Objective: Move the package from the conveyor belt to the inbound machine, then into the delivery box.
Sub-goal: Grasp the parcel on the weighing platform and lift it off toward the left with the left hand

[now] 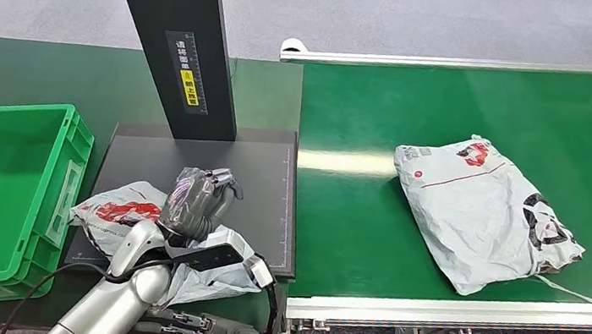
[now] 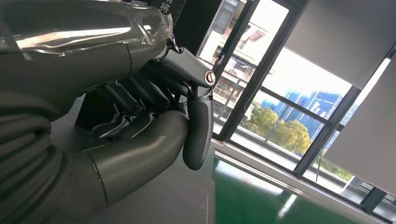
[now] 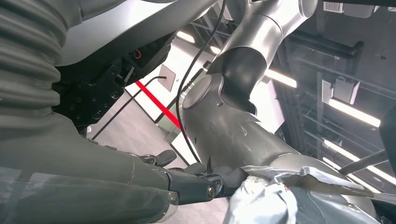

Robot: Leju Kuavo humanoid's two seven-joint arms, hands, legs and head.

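I see my left hand in the lower left of the head view, held in the air above a crumpled grey package with red marks. Its dark fingers are curled in over the bag. In the left wrist view the fingers are bent in toward the thick thumb, but they do not grip the bag or press down on it.

The package lies on the black flat plate of the inbound machine, at its front left corner. Part of the bag hangs off the plate's near edge. The machine's tall black post stands at the back of the plate, toward the upper left of the frame, with a yellow label on it.

My right hand is at the bottom edge of the head view, just below the bag and under my left arm. In the right wrist view its fingers touch the grey plastic of the package, but I cannot tell if they hold it.

The green delivery box sits at the left edge, just beside the plate.

On the right, a second grey package lies flat on the green conveyor belt, well apart from both hands.
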